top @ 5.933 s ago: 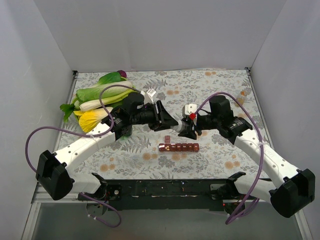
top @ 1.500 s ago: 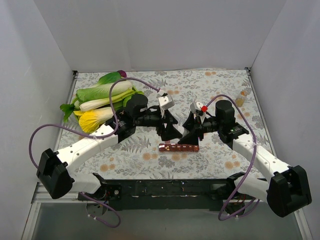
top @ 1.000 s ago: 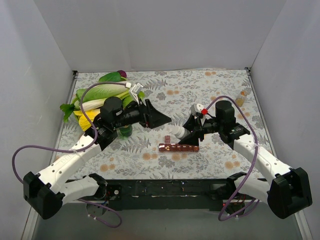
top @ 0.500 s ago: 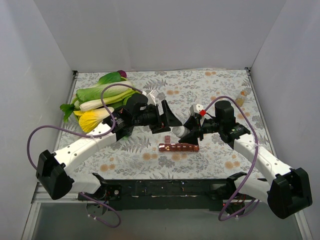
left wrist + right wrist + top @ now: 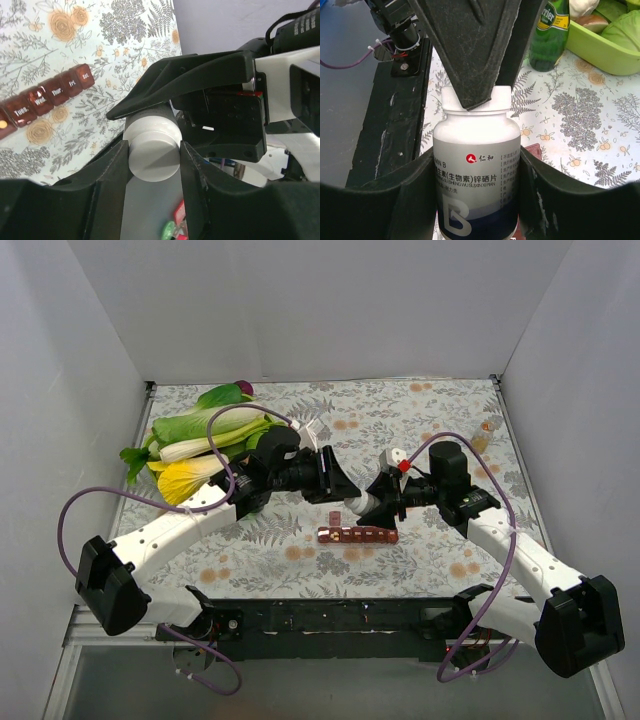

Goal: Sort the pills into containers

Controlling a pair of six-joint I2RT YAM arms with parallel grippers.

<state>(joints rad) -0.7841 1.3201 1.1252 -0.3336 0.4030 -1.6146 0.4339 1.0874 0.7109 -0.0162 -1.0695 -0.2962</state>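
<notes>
The containers are a dark red-brown strip of day-marked compartments [image 5: 357, 534] lying on the floral table between the arms, also in the left wrist view [image 5: 47, 97]. One lid at its left end stands open [image 5: 334, 517]. My right gripper [image 5: 370, 502] is shut on the body of a white and blue pill bottle [image 5: 477, 165], held high above the strip. My left gripper [image 5: 340, 488] is shut on that bottle's white cap [image 5: 152, 152], with both jaws touching it. A yellow pill shows in the open compartment.
Leafy vegetables [image 5: 200, 435] lie at the back left. A dark green bottle [image 5: 550, 35] stands by the left arm, next to a green tray [image 5: 600, 50]. A small bottle [image 5: 483, 440] stands at the right edge. White walls close in three sides.
The left arm swung out to the left, came back, and its jaws now sit on the bottle cap. The right gripper stayed holding the bottle over the strip.
</notes>
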